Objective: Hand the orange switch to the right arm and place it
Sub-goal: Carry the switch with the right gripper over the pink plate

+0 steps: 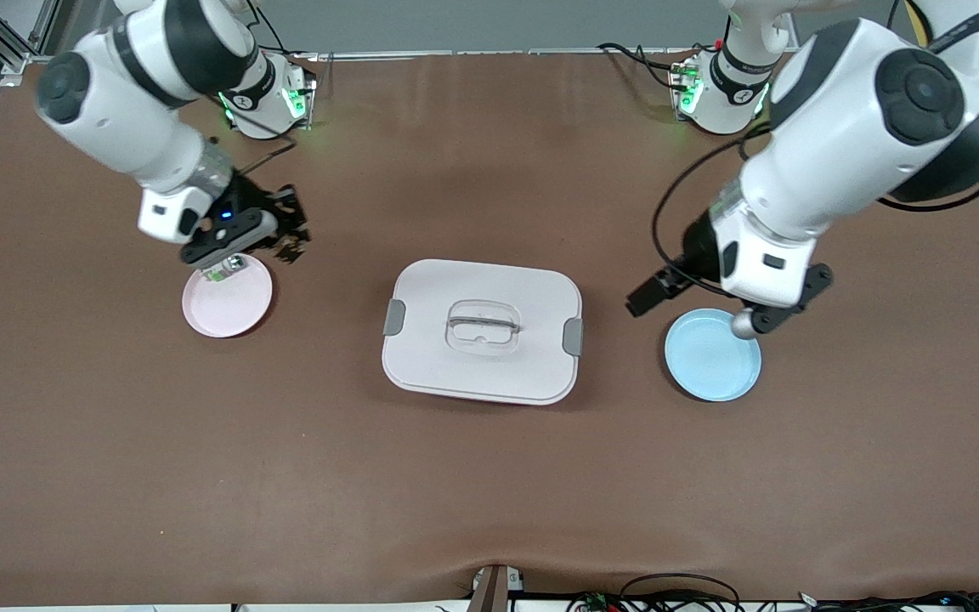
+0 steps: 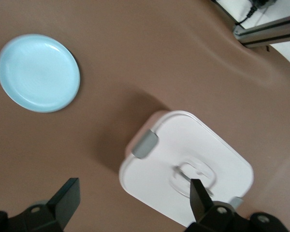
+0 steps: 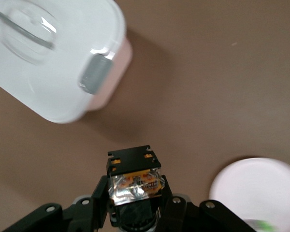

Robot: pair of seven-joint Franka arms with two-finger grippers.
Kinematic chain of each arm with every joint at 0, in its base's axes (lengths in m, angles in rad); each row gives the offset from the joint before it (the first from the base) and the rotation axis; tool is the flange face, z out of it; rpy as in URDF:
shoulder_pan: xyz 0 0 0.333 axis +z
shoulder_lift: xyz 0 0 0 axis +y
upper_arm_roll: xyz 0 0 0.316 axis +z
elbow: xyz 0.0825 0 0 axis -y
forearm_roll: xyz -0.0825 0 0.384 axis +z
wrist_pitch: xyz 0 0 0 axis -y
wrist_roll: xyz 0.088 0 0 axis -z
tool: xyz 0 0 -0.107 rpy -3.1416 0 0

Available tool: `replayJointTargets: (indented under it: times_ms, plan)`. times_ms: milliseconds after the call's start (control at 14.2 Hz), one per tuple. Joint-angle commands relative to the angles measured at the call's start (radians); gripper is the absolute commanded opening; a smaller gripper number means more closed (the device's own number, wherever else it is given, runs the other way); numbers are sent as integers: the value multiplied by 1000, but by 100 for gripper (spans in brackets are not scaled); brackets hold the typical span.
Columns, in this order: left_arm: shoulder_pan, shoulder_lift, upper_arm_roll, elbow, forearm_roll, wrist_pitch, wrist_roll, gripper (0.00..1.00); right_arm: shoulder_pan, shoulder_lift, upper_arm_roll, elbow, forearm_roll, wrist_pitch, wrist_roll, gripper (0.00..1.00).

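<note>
A brown mat (image 1: 489,476) covers the table, with a white lidded box (image 1: 483,330) at its middle. Toward the right arm's end lies a pink plate (image 1: 230,302) with a small whitish-green part (image 1: 222,272) on its rim. Toward the left arm's end lies a blue plate (image 1: 713,355).

The right arm (image 1: 128,93) holds its right gripper (image 3: 135,205) up over the mat beside the pink plate. Its fingers are pinched on the orange switch (image 3: 134,176), a little black block with an orange band, which sticks out from between the fingertips.

The left gripper (image 2: 133,203) hangs over the mat between the box and the blue plate, its fingers (image 2: 200,198) spread wide apart with nothing between them.
</note>
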Motion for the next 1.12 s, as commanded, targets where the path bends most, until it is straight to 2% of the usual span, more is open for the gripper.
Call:
replayJointTargets:
  times_ms: [0,211,351,632,913,1054]
  plan:
    - [39,-22,0,-9,61,-89,125,100,-100,-13,19,-9,-132,-6,-215,0]
    - [58,-22,3,-8,148,-141,230,100,-168,-2,19,-12,-233,18,-361,0]
    - [84,-31,-4,-3,157,-184,306,100,-197,27,19,-17,-290,47,-442,0]
    - [99,-110,21,-2,150,-244,521,100,-284,100,20,-30,-306,180,-705,0]
    - [4,-216,257,-22,66,-247,791,100,-298,148,19,-46,-307,208,-764,0]
    - [-56,-279,346,-90,53,-249,808,100,-298,179,19,-50,-328,220,-764,0]
